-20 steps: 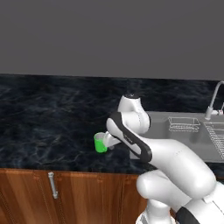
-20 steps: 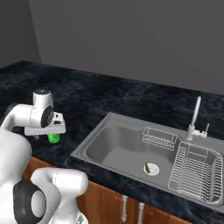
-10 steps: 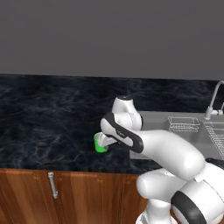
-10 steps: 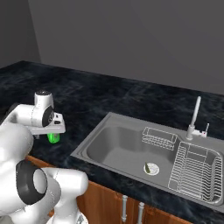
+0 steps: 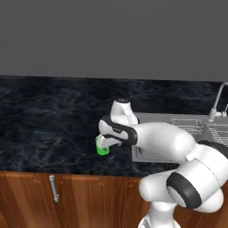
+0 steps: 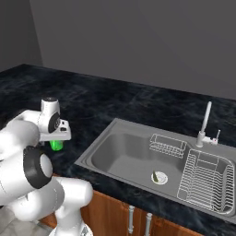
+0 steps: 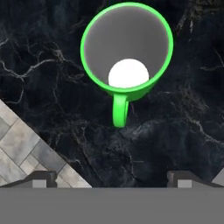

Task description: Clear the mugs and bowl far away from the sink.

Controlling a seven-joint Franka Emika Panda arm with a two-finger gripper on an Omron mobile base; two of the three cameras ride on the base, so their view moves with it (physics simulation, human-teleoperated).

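Note:
A small bright green mug stands upright on the black marble counter, near its front edge, with its handle toward my fingers. My gripper hangs beside it, on the handle's side, open, with nothing between the two fingertips. In the left base view the hand covers most of the mug. In the right base view the mug peeks out under the hand. The sink lies well to the right of the mug. The bowl is out of view.
The basin holds a wire dish rack, a small wire basket and a round drain, with a chrome faucet behind. Tiled floor shows past the counter's front edge. Wooden cabinet doors run below.
The arm's elbow and upper links have risen while the hand stays beside the mug. The mug has not moved and the gripper stays open.

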